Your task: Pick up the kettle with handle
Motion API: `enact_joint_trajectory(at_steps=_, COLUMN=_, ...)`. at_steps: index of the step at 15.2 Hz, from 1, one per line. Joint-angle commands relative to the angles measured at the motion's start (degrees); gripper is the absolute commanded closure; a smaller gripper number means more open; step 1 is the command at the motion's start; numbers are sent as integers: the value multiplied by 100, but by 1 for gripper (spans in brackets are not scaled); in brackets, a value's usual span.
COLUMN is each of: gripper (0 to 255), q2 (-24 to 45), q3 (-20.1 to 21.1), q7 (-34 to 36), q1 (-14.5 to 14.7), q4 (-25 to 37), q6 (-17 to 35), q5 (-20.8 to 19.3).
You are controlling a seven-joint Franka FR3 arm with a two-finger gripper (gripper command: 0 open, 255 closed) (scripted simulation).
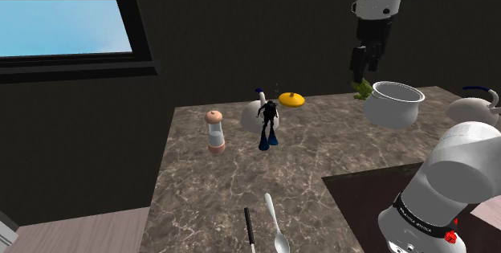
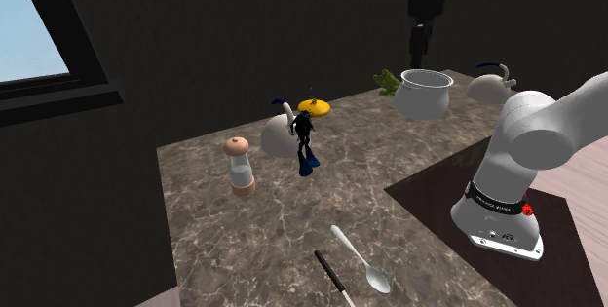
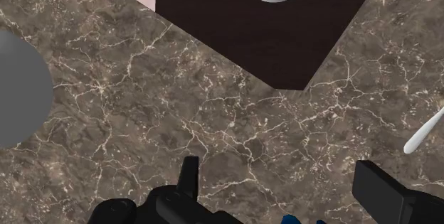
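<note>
Fingers (image 3: 376,187) gape empty, high in the shoulder view's upper right, likely readied for approach; the kettle (image 1: 251,116) sits untouched on the surface (image 1: 321,163), mid-frame.

Brown veined stone counter (image 1: 321,159). White pot (image 1: 393,103) and green item (image 1: 361,91) nearest gripper (image 1: 363,68), lower than it. Yellow disc (image 1: 291,99), diver figurine (image 1: 268,124), white kettle (image 1: 250,116) and grinder (image 1: 215,131) farther from gripper. Second kettle (image 1: 470,108) beyond pot. Spoon (image 1: 275,223) and black stick (image 1: 250,231) farthest.

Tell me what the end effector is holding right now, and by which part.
Nothing: the end effector hangs open above the counter, its fingers apart and empty.
</note>
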Motion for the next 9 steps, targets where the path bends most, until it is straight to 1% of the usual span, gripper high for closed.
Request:
enact_joint_trajectory(at_steps=1, gripper=0, q2=0, q3=0, q7=0, q1=0, q4=0, q6=0, q5=0)
enact_joint_trajectory(at_steps=9, gripper=0, q2=1657, q3=284, q7=1001, q1=-153, q4=432, q6=1014, q5=447)
